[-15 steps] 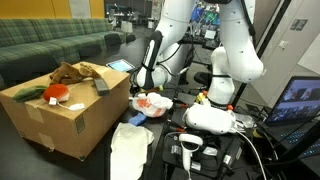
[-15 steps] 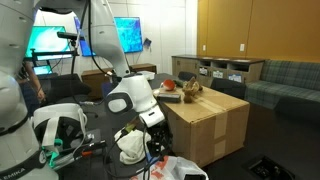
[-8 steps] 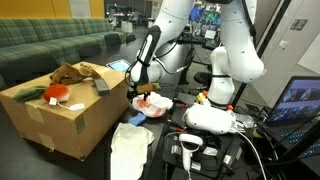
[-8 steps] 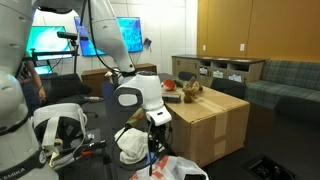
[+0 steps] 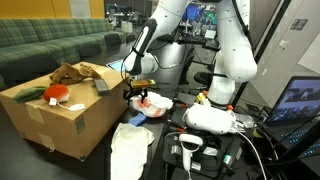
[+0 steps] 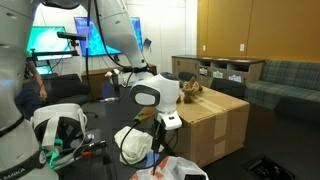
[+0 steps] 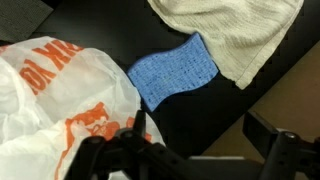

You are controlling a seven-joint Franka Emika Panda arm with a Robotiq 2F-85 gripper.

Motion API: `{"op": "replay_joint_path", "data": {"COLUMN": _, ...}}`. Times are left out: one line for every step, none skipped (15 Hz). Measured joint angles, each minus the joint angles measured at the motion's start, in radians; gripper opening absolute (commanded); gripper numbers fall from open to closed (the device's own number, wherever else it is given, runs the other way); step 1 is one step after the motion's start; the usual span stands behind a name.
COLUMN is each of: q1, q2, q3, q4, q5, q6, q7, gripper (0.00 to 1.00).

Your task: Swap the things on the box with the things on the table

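A cardboard box (image 5: 60,122) (image 6: 215,120) carries a brown plush (image 5: 75,73) and a red and white item (image 5: 55,93). On the black table beside it lie a white plastic bag with orange print (image 5: 152,102) (image 7: 50,90), a blue sponge (image 5: 135,120) (image 7: 175,72) and a white towel (image 5: 130,148) (image 7: 235,35) (image 6: 130,145). My gripper (image 5: 137,94) (image 6: 167,122) (image 7: 205,150) hangs open and empty just above the bag's edge, close to the box side. One fingertip (image 7: 135,135) overlaps the bag in the wrist view.
The arm's white base (image 5: 212,118) and cables fill the table's right part, with a white handheld device (image 5: 188,148) near the front. A green couch (image 5: 50,45) stands behind the box. A monitor (image 5: 300,100) is at the right edge.
The arm has swung toward the box and lowered. The gripper now sits over the plastic bag next to the box side. Objects have not moved.
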Motion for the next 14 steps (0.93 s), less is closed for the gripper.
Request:
{"op": "replay_joint_path", "data": {"q1": -0.052, "q2": 0.003, "q3": 0.042, "q4": 0.008, "q5": 0.001, "q6": -0.011, "q7": -0.023, "gripper": 1.0}}
{"op": "replay_joint_path", "data": {"q1": -0.096, "q2": 0.006, "q3": 0.078, "q4": 0.014, "q5": 0.005, "q6": -0.023, "q7": -0.046, "gripper": 1.0}}
{"op": "replay_joint_path", "data": {"q1": -0.133, "q2": 0.012, "q3": 0.109, "q4": 0.02, "q5": 0.007, "q6": -0.037, "q7": -0.062, "gripper": 1.0}}
{"op": "replay_joint_path", "data": {"q1": -0.16, "q2": 0.021, "q3": 0.131, "q4": 0.026, "q5": 0.007, "q6": -0.05, "q7": -0.072, "gripper": 1.0}}
{"op": "replay_joint_path", "data": {"q1": -0.178, "q2": 0.031, "q3": 0.146, "q4": 0.031, "q5": 0.007, "q6": -0.064, "q7": -0.079, "gripper": 1.0}}
{"op": "replay_joint_path", "data": {"q1": -0.19, "q2": 0.042, "q3": 0.158, "q4": 0.038, "q5": 0.007, "q6": -0.079, "q7": -0.083, "gripper": 1.0}}
{"op": "replay_joint_path", "data": {"q1": -0.196, "q2": 0.054, "q3": 0.166, "q4": 0.044, "q5": 0.007, "q6": -0.096, "q7": -0.084, "gripper": 1.0}}
{"op": "replay_joint_path", "data": {"q1": -0.199, "q2": 0.066, "q3": 0.172, "q4": 0.051, "q5": 0.007, "q6": -0.115, "q7": -0.085, "gripper": 1.0}}
{"op": "replay_joint_path", "data": {"q1": -0.199, "q2": 0.08, "q3": 0.176, "q4": 0.058, "q5": 0.007, "q6": -0.133, "q7": -0.085, "gripper": 1.0}}
{"op": "replay_joint_path", "data": {"q1": -0.199, "q2": 0.093, "q3": 0.179, "q4": 0.066, "q5": 0.007, "q6": -0.151, "q7": -0.084, "gripper": 1.0}}
{"op": "replay_joint_path", "data": {"q1": -0.199, "q2": 0.107, "q3": 0.181, "q4": 0.074, "q5": 0.007, "q6": -0.169, "q7": -0.083, "gripper": 1.0}}
{"op": "replay_joint_path", "data": {"q1": -0.199, "q2": 0.121, "q3": 0.181, "q4": 0.084, "q5": 0.007, "q6": -0.187, "q7": -0.081, "gripper": 1.0}}
{"op": "replay_joint_path", "data": {"q1": -0.2, "q2": 0.135, "q3": 0.181, "q4": 0.093, "q5": 0.007, "q6": -0.203, "q7": -0.075, "gripper": 1.0}}
{"op": "replay_joint_path", "data": {"q1": -0.202, "q2": 0.149, "q3": 0.181, "q4": 0.103, "q5": 0.009, "q6": -0.217, "q7": -0.067, "gripper": 1.0}}
